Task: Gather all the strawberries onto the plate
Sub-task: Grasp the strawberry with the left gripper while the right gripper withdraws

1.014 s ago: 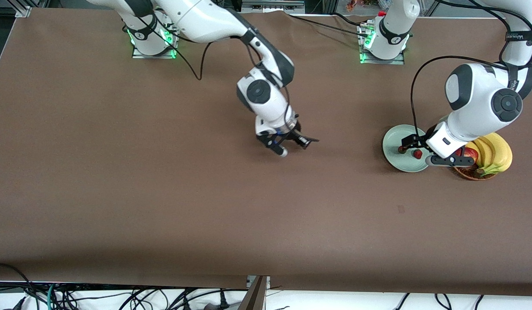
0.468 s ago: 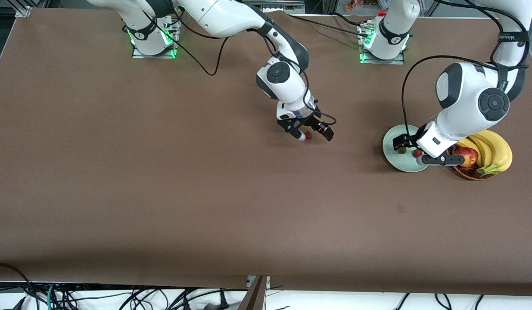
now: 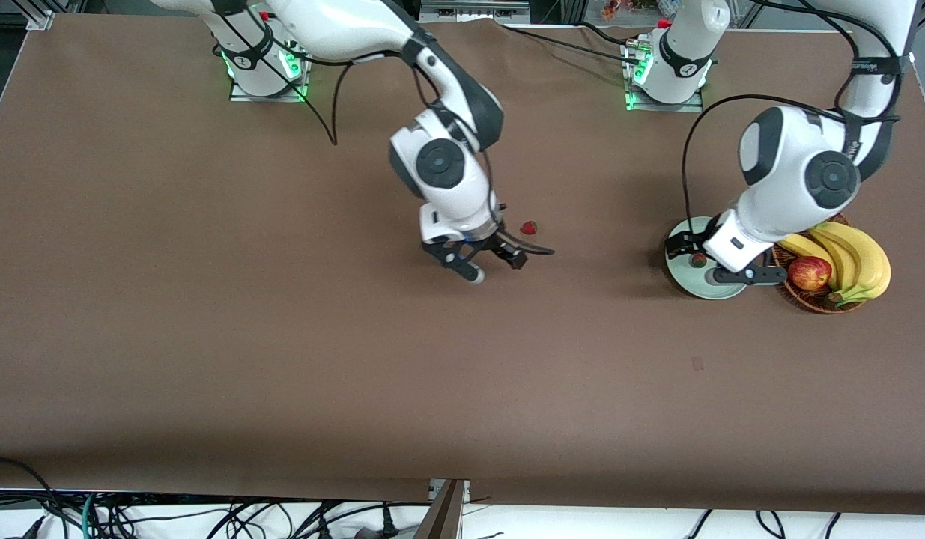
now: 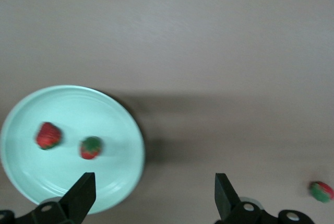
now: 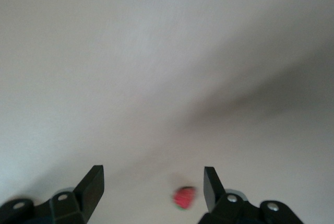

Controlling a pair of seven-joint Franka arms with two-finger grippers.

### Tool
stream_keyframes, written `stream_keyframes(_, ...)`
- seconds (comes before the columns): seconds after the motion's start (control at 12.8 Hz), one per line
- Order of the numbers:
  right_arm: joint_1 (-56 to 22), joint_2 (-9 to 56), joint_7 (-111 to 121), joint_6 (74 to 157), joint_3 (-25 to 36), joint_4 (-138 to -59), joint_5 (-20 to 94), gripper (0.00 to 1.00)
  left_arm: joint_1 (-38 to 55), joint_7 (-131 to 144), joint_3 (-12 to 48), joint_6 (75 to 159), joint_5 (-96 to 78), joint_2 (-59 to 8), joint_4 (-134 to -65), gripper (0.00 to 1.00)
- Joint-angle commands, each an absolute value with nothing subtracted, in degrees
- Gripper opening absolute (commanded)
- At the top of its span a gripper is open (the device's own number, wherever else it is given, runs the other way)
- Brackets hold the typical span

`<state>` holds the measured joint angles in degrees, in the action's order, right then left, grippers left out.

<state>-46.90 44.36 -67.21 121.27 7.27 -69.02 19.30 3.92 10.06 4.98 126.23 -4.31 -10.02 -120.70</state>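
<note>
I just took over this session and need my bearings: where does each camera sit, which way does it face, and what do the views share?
Front view: high across the table, facing both bases; shows both arms, the right gripper open, the plate.
Left wrist view: on the left wrist, looking down at the plate with two strawberries; left gripper open.
Right wrist view: on the right wrist, looking down at the table; open right gripper.
Shared: the loose strawberry appears in all three.
</note>
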Motion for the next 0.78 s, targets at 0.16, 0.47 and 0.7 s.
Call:
stream_keyframes(0.16,-37.28,36.49,-47.94,106.72,6.94,-70.57,19.25,0.91,3.52,30.36,19.13,130.69,0.17,-8.7,-125.16,1.0)
stream_keyframes(0.47,-36.3,33.06,-35.7,99.15,14.83,-72.41,19.25,0.99,3.6,45.14,28.72,133.14,3.69,-10.1,-125.59,1.0)
stream_keyframes(0.7,-36.3,32.0,-35.33,96.78,17.4,-72.69,19.34,1.0,5.79,55.51,30.58,138.33,9.12,-12.11,-128.06,1.0)
